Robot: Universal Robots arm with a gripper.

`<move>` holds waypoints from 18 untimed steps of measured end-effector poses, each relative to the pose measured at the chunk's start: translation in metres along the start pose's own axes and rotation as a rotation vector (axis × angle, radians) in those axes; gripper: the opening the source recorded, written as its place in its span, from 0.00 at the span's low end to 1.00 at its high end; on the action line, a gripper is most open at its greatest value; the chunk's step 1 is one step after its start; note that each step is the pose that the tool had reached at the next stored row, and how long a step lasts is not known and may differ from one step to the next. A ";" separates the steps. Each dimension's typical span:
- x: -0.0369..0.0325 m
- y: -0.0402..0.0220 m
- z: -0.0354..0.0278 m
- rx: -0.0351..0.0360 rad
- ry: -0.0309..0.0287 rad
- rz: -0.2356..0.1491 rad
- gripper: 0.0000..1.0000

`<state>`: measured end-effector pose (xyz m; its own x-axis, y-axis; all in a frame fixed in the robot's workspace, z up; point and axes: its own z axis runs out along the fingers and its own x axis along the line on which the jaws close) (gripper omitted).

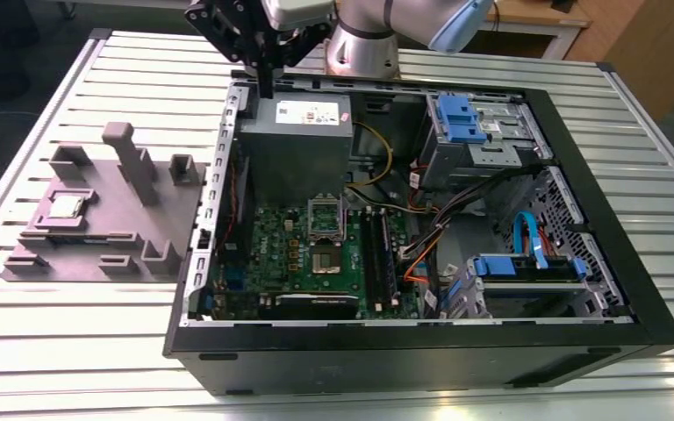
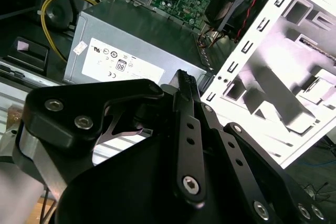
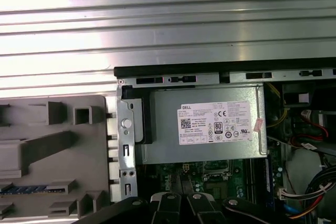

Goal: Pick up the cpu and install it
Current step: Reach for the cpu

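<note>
An open computer case (image 1: pixel 419 351) lay on the slatted table (image 1: pixel 80 351), taking up the middle and right of the exterior view. Inside it were a grey power supply (image 1: pixel 296 145) with a yellow cable (image 1: pixel 378 145) beside it, a green motherboard (image 1: pixel 302 254) with its socket (image 1: pixel 326 219), and a blue drive bay (image 1: pixel 460 114). The gripper (image 1: pixel 268 92) hung at the upper middle of the exterior view, over the power supply's far corner, its fingers (image 2: pixel 186 129) pressed together and grasping nothing. The cpu (image 1: pixel 66 206) sat on the grey stepped block (image 1: pixel 103 237) at the exterior view's left, outside the case and well apart from the gripper, with the case wall and the block's upright posts between them. A white label (image 3: pixel 218 123) bearing small print and marks covered part of the power supply in both wrist views.
</note>
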<state>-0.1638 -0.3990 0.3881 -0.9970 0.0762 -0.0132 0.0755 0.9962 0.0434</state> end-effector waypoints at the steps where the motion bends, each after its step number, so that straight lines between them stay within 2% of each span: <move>1: 0.0002 0.0000 0.0001 0.0000 0.0002 0.000 0.10; 18: 0.0041 -0.0003 0.0011 0.0002 0.0029 0.000 0.10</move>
<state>-0.1679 -0.3989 0.3870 -0.9970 0.0762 -0.0103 0.0757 0.9962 0.0432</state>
